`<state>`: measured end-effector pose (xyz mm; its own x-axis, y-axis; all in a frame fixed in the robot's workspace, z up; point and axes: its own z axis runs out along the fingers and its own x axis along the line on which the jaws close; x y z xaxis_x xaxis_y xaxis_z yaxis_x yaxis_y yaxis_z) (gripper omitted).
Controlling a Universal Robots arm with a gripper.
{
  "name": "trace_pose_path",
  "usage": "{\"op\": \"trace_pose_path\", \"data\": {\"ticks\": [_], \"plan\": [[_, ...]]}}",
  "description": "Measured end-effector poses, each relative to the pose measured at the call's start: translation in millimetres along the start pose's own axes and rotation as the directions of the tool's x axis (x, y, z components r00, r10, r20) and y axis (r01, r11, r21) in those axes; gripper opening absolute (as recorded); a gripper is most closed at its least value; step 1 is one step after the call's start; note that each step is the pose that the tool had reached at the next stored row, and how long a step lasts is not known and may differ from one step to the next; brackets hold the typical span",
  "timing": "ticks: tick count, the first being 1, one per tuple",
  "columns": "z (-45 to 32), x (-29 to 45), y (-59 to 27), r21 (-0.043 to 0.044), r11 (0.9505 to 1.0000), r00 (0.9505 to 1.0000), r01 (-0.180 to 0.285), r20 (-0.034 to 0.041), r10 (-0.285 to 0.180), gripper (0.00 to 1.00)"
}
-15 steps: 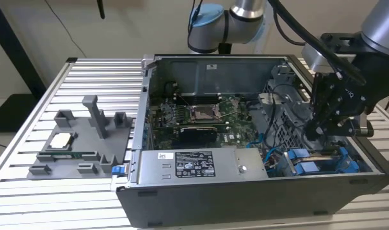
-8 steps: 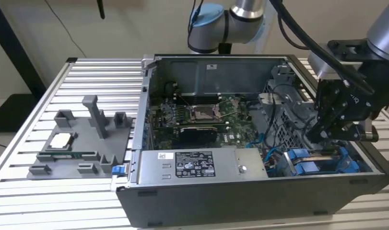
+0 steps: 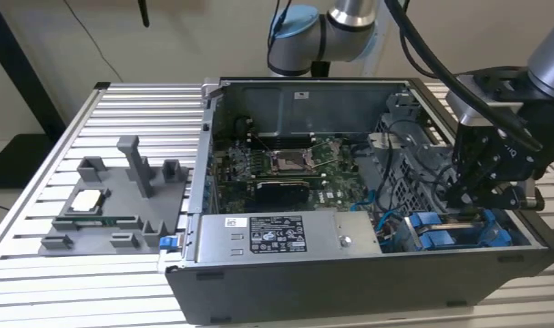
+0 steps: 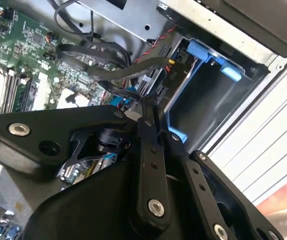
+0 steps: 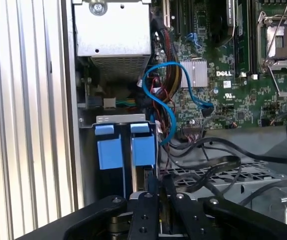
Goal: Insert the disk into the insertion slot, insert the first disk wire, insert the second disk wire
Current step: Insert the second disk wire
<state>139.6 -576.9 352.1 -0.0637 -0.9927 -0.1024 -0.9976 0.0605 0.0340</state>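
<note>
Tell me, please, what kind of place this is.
Probably a robotics workbench for computer assembly: an open computer case sits on a slatted metal table, and a robot arm reaches over it.

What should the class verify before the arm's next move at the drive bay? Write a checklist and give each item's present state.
1. Computer case open, inside reachable: ok.
2. Blue carrier sitting in the drive bay: ok.
3. Gripper positioned over that bay: ok.
4. Wiring plugged in behind the carrier: cannot tell, the joint is hidden.
5. Black cables clear of the gripper: probably not ok, they run close beside it.
</note>
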Motion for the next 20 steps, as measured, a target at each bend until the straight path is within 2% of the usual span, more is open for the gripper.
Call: {"op": "trace_pose_path", "data": {"ticks": [5,12,13,14,16,18,19,20], "plan": [[1.3,0.6,-0.9,-0.0004,1.0000,1.0000,0.009,0.0001,-0.009,0.16],[0.7,0.6,-1.0,-0.0015,0.9999,0.9998,0.010,0.0190,-0.010,0.17],[0.6,0.5,-1.0,-0.0017,0.9999,0.9997,0.010,0.0236,-0.010,0.17],[0.4,0.6,-1.0,-0.0020,0.9999,0.9995,0.010,0.0287,-0.010,0.24],[0.3,0.7,-1.0,-0.0028,0.9999,0.9990,0.011,0.0430,-0.010,0.24],[0.8,1.5,-1.1,-0.0043,0.9999,0.9972,0.012,0.0736,-0.011,0.24],[1.1,2.6,-1.1,-0.0047,0.9999,0.9964,0.012,0.0840,-0.011,0.24],[1.2,4.3,-1.2,-0.0050,0.9999,0.9960,0.012,0.0882,-0.011,0.24]]}}
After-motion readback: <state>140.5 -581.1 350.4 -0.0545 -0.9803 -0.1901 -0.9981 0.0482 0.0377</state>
